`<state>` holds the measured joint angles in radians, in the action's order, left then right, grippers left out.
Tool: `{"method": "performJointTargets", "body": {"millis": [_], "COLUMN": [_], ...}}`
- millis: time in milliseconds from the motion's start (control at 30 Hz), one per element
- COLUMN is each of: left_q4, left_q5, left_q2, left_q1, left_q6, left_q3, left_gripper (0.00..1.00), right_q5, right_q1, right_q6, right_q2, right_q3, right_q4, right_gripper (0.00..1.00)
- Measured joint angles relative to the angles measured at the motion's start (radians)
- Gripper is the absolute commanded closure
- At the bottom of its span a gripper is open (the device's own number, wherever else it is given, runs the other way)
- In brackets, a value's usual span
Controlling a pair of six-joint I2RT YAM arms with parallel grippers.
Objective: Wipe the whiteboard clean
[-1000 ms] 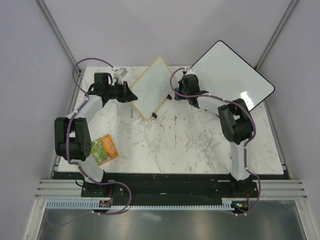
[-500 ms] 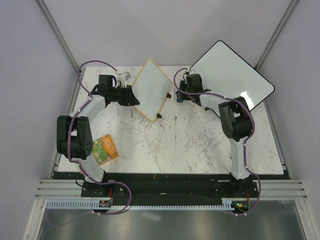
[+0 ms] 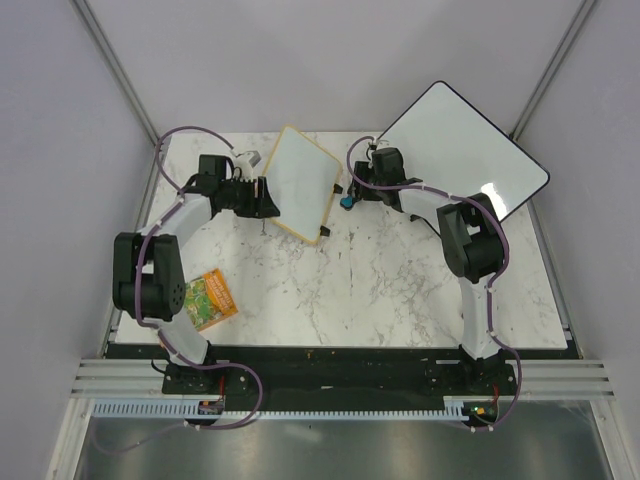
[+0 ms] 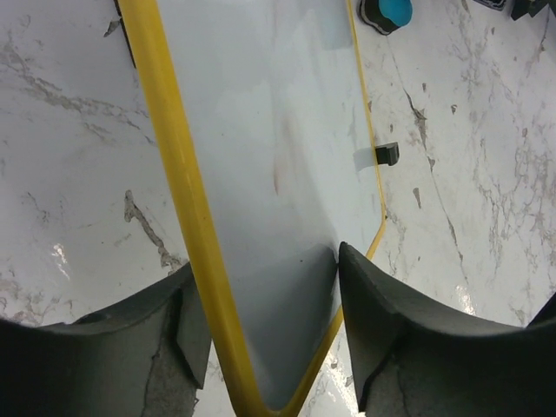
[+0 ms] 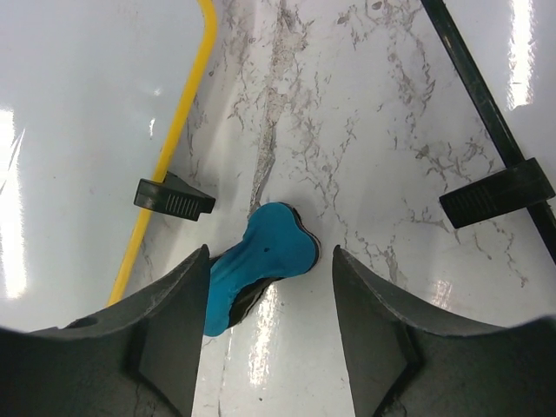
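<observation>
The small yellow-framed whiteboard (image 3: 298, 182) lies at the back middle of the marble table, its white face (image 4: 269, 130) looking clean apart from a faint smudge. My left gripper (image 3: 264, 196) (image 4: 265, 261) is open, its fingers standing either side of the board's near corner. The blue eraser (image 3: 346, 201) (image 5: 278, 243) lies on the table just right of the board. My right gripper (image 3: 350, 190) (image 5: 270, 254) is open over it; the eraser's near end rests against the left finger, and a wide gap separates it from the right finger.
A large black-framed whiteboard (image 3: 465, 145) leans at the back right, its edge and clip (image 5: 504, 195) close to my right gripper. Black clips (image 5: 174, 198) stick out from the yellow board's rim. An orange and green packet (image 3: 208, 299) lies at the front left.
Both grippers have opened. The yellow-framed board has tipped down from my left gripper's hold towards the table, and the blue eraser has come out of my right gripper onto the table.
</observation>
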<state>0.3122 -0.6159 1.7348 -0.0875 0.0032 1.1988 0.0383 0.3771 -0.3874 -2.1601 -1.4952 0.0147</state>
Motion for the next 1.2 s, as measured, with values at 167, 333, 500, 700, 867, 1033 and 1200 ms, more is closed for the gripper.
{"method": "performJointTargets", "body": {"millis": [167, 333, 500, 700, 867, 1033, 1200], "left_q4": [0.002, 0.008, 0.02, 0.086, 0.168, 0.206, 0.22], "left_q5": [0.046, 0.084, 0.101, 0.18, 0.235, 0.247, 0.244], "left_q2": [-0.033, -0.109, -0.211, -0.31, -0.371, -0.471, -0.517], "left_q1": [0.0, 0.0, 0.0, 0.004, 0.014, 0.014, 0.024], "left_q6": [0.001, 0.0, -0.011, -0.045, -0.087, -0.103, -0.106], "left_q3": [-0.017, -0.039, -0.072, -0.113, -0.147, -0.232, -0.291], "left_gripper": [0.28, 0.22, 0.2, 0.19, 0.2, 0.19, 0.2], "right_q5": [0.015, 0.058, 0.094, 0.1, 0.1, 0.107, 0.116], "right_q1": [-0.001, -0.001, -0.001, -0.002, 0.005, 0.034, 0.1], "right_q6": [0.0, -0.003, -0.021, -0.039, -0.057, -0.084, -0.097], "right_q2": [0.0, 0.001, 0.008, 0.068, 0.152, 0.212, 0.183], "right_q3": [0.0, 0.013, 0.069, 0.195, 0.313, 0.42, 0.408], "right_q4": [0.006, 0.045, 0.1, 0.159, 0.221, 0.284, 0.285], "right_gripper": [0.36, 0.36, 0.36, 0.37, 0.53, 1.0, 1.0]}}
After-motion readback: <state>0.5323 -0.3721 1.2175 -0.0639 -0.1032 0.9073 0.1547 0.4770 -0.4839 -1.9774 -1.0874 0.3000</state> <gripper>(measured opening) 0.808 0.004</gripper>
